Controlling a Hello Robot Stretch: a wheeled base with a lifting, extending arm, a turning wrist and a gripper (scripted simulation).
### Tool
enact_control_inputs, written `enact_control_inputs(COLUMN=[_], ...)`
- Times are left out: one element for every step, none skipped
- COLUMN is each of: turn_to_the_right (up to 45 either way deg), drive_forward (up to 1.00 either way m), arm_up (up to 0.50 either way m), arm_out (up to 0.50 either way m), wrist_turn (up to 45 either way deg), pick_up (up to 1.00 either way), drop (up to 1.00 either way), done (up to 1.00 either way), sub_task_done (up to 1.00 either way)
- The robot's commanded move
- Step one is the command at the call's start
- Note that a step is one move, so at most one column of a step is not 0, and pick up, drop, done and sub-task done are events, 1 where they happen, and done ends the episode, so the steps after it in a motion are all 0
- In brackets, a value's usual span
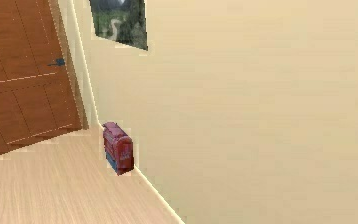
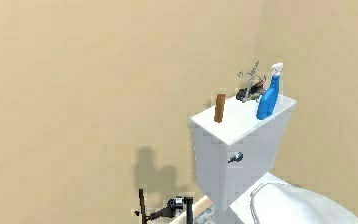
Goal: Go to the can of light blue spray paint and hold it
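Observation:
A blue bottle with a white spray top (image 2: 269,96) stands on the lid of a white toilet tank (image 2: 237,150), at its right end. A small brown cylinder (image 2: 219,107) stands at the lid's left end, with a tangled metal thing (image 2: 250,82) between the two at the back. My gripper (image 2: 147,207) is low at the arm side view's bottom edge, left of the tank and well below its lid. Only bare wall is behind its fingers, so it holds nothing.
The toilet bowl (image 2: 287,203) juts out at the arm side view's bottom right. In the forward view a red box (image 1: 118,148) stands on the wood floor against the cream wall. A brown door (image 1: 27,75) is at the left, and a dark picture (image 1: 121,22) hangs high on the wall.

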Motion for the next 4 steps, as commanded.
enact_control_inputs(turn_to_the_right=[0.0,0.0,0.0,0.0], drive_forward=[0.0,0.0,0.0,0.0], arm_up=[0.0,0.0,0.0,0.0], arm_out=[0.0,0.0,0.0,0.0], wrist_turn=[45.0,45.0,45.0,12.0], pick_up=[0.0,0.0,0.0,0.0], drop=[0.0,0.0,0.0,0.0], done=[0.0,0.0,0.0,0.0], sub_task_done=[0.0,0.0,0.0,0.0])
